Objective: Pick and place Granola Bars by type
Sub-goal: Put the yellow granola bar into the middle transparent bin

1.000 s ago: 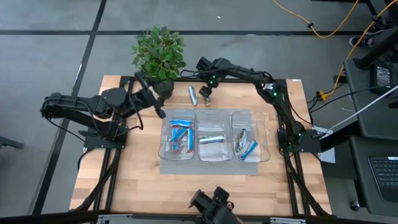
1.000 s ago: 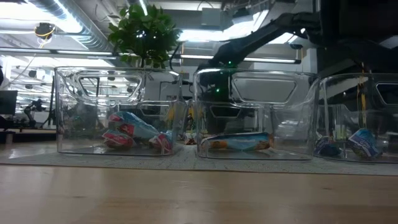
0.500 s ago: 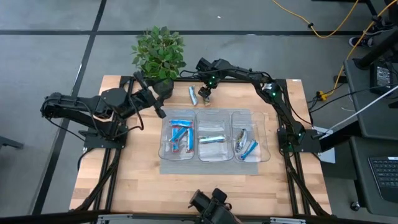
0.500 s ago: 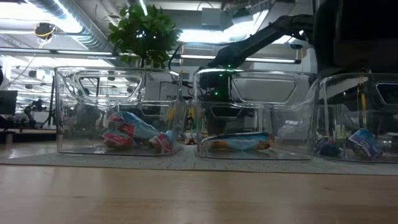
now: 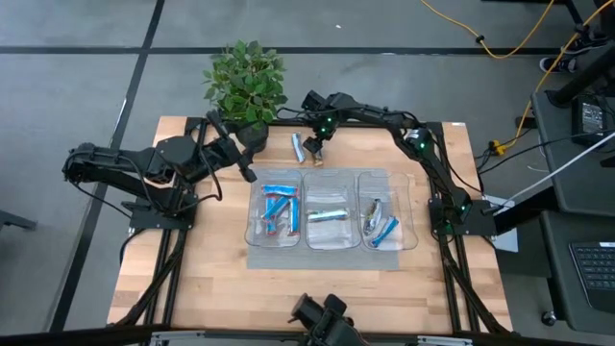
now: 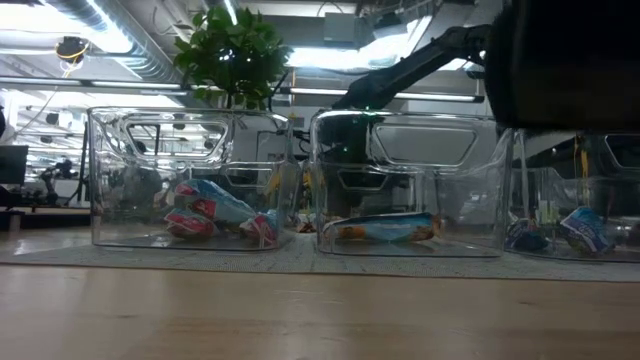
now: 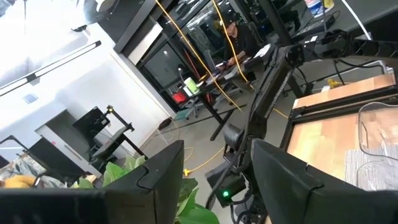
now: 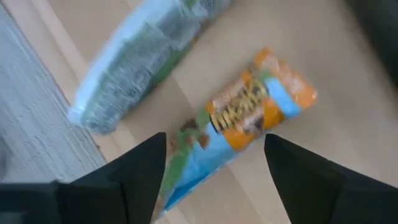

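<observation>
From above, your right end effector (image 5: 313, 146) hovers over two loose bars near the bench's far edge, the left end effector (image 5: 248, 173) waiting with fingers apart; its wrist view shows fingers apart astride the orange-blue bar (image 8: 239, 124), so descend straight, then close.

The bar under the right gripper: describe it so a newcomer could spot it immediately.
Start at the potted plant at the table's far edge, then go to the bare wood between it and the three clear bins. Two loose bars lie there, below the open right gripper. It is the orange-and-blue bar, not the silver-green bar beside it.
</observation>
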